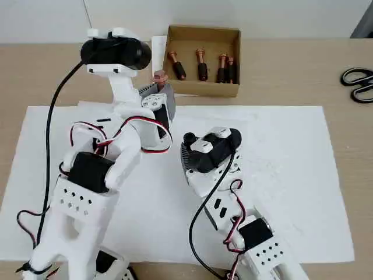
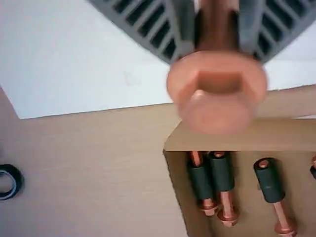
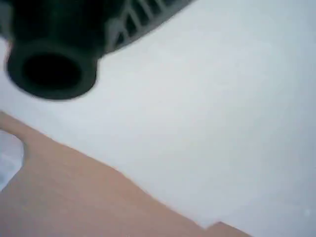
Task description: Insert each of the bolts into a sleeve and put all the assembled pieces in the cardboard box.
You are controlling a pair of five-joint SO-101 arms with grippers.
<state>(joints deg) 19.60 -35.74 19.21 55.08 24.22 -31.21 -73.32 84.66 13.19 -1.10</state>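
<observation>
**Colleague:** What are your two tools holding?

**Operator:** My left gripper [image 1: 157, 86] is clamped on a bare copper bolt [image 2: 217, 94]. Its shank lies back between the jaws, and its hexagonal head sticks out past the fingertips. My right gripper [image 1: 187, 153] appears closed around a black sleeve [image 3: 49, 69], whose open bore faces the wrist camera.

**Colleague:** Where is the box from there?

**Operator:** The cardboard box [image 2: 222, 138] sits just beyond and below the bolt head, with its nearest corner almost under it. Four assembled pieces [image 1: 201, 63] lie inside. The sleeve is well apart from the bolt, back behind the left gripper and off to its side.

**Colleague:** What worries you?

**Operator:** I see three risks.
- The bolt has no sleeve on it and hangs close to the box. If the jaws loosened, I judge it could fall in unassembled or glance off the box wall and roll away.
- With the head outermost and the shank between the jaws, I doubt the sleeve can slide on from this hold. Regripping risks a drop.
- The bore is narrow, so any tilt between the two parts would probably jam them.

**Colleague:** And the surroundings?

**Operator:** A white paper sheet [image 1: 280, 175] lies under both arms on a pale wooden table [image 1: 35, 76]. Scissors [image 1: 358, 81] rest far out to the right gripper's side. A plain light wall [image 1: 262, 11] stands beyond the box.
</observation>
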